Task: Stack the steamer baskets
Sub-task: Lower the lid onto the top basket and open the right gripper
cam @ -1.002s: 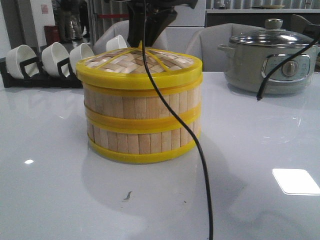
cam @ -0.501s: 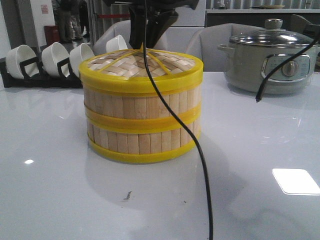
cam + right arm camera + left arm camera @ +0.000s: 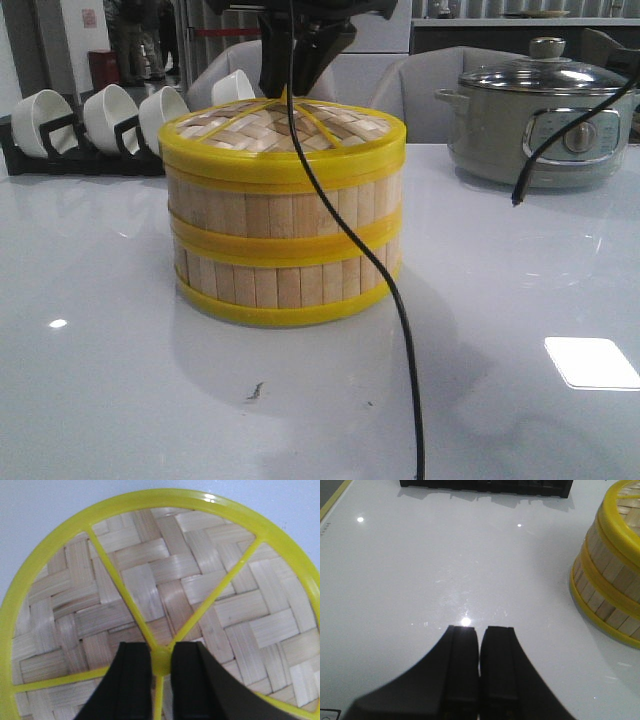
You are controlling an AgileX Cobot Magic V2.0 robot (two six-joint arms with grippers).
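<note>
So the two steamer baskets (image 3: 283,245) are sitting one on top of the other in the middle of the white table (image 3: 120,400), walls lined up pretty neatly, yellow rims meeting in a band around the middle. On top of the stack is the woven bamboo lid (image 3: 282,135) with its yellow rim and yellow spokes running to a knob (image 3: 161,661) in the center.

The right gripper (image 3: 161,672) is straight above the lid, and in its wrist view the two black fingers (image 3: 131,680) are closed in on either side of that yellow knob, pinching it. From the front you just see the dark arm coming down behind the top of the lid, with a black cable (image 3: 400,320) drooping across the front of the baskets and on down toward the near edge of the table.

The left gripper (image 3: 480,665) is off to the side over bare table, jaws pressed together with nothing between them. Its camera catches the basket stack near one edge of the picture, well apart from the fingertips.

Farther back: a black rack holding white bowls (image 3: 105,115) tipped on their sides at the back left, and a grey electric pot (image 3: 535,125) with a glass lid at the back right.
</note>
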